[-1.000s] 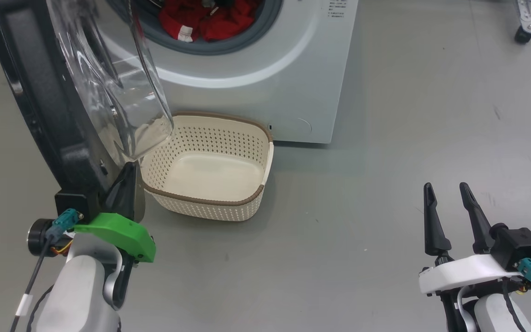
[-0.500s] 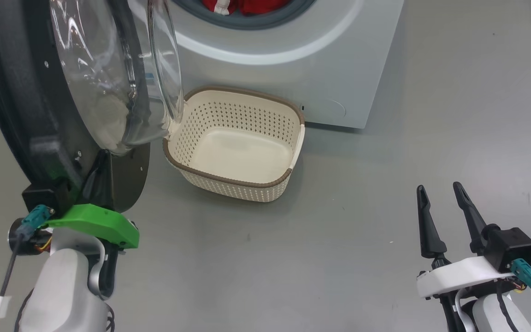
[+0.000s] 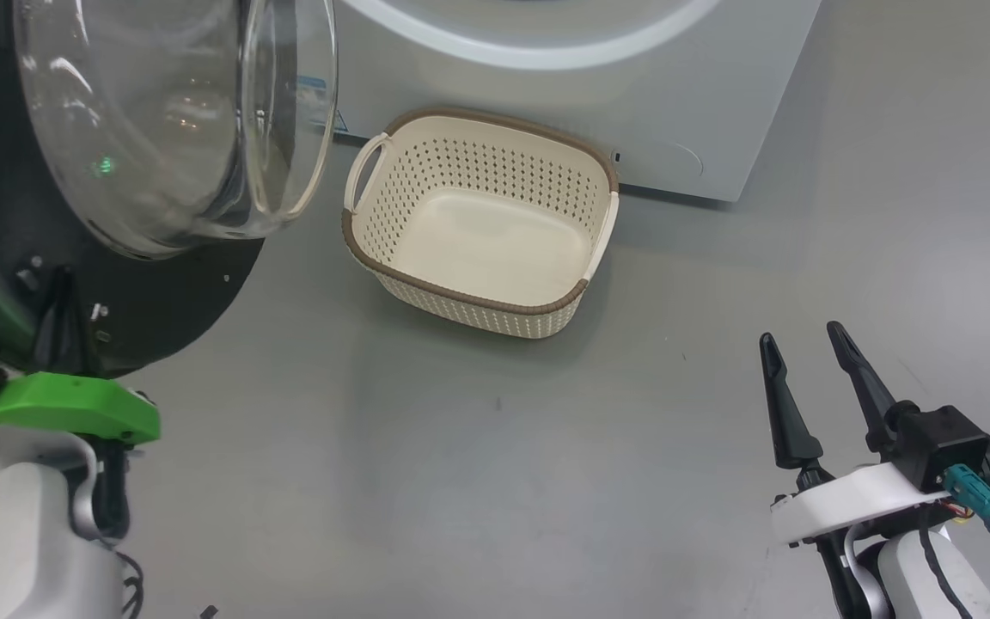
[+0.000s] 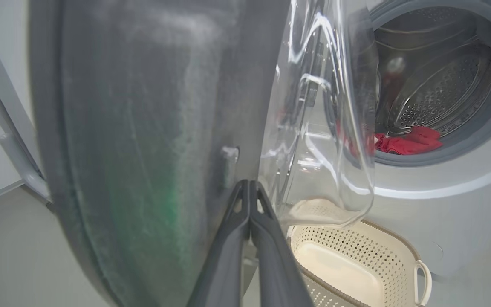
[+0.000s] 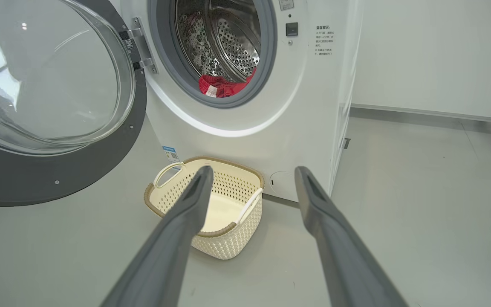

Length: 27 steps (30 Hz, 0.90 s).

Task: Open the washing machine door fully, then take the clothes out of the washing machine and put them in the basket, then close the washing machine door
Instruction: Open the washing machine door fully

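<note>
The washing machine door (image 3: 160, 318) stands swung out to the left, black rim and clear glass bowl (image 3: 168, 120) facing me. My left gripper (image 3: 61, 297) is shut, and its tips (image 4: 249, 184) rest against the door's inner rim (image 4: 143, 128) beside the glass, holding nothing. The white washing machine (image 5: 228, 136) is open, with red clothes (image 5: 222, 87) lying at the front of the steel drum (image 4: 437, 94). The cream basket (image 3: 478, 305) sits empty on the floor before the machine. My right gripper (image 3: 800, 335) hovers open at the lower right, apart from everything.
Grey floor (image 3: 478, 481) spreads between both arms and the basket. A white wall with a baseboard (image 5: 420, 111) runs to the right of the machine. A white frame (image 4: 15, 145) stands behind the door on the left.
The door has swung further open to the left with my left gripper against it. The head camera has shifted, so machine and basket sit higher and further right. The right gripper stays open.
</note>
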### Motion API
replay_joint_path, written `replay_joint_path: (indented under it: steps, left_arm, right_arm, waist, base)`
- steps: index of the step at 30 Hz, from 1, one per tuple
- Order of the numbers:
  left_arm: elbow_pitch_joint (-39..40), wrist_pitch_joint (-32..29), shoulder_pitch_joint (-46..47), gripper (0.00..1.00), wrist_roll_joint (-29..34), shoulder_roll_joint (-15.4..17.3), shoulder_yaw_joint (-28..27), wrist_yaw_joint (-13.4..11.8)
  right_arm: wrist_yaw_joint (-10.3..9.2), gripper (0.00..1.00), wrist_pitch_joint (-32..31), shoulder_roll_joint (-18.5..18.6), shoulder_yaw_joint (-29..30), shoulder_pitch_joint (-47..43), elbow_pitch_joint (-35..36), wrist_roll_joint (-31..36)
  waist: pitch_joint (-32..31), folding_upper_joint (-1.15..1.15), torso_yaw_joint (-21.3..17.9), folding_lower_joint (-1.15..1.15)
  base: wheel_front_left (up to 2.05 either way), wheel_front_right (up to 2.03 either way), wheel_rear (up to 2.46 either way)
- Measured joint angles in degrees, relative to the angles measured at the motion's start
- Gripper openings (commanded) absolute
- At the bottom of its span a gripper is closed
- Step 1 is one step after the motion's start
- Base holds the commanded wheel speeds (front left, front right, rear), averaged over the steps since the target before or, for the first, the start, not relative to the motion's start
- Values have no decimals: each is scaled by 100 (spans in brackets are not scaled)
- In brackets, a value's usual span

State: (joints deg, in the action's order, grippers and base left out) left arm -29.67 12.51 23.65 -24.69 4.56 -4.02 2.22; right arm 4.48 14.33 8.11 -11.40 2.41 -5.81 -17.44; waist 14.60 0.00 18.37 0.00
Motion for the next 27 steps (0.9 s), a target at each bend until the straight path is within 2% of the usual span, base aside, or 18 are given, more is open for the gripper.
replay_joint_path:
  steps: [9, 16, 22, 27]
  left_arm:
    - [-48, 25, 127, 0, -255, 533, -567, -67]
    - [-132, 23, 294, 0, -413, 789, -811, -66]
    - [-204, -88, 552, 0, -865, 821, -1081, 23]
    - [-320, -183, 732, 0, -868, 1013, -1131, 67]
  right_arm:
    - [12, 100, -102, 41, -81, 215, 62, 48]
    - [13, 100, -212, 56, -136, 358, 157, 126]
    - [13, 100, -291, 121, -132, 536, 255, 152]
    - [9, 100, -344, 177, -108, 622, 334, 225]
  waist:
    - [322, 0, 24, 0]
    - [616, 0, -50, 0]
    - [908, 0, -136, 0]
    - [1168, 0, -199, 0]
  base:
    - [0, 0, 0]
    - [0, 0, 0]
    - [0, 0, 0]
    - [0, 0, 0]
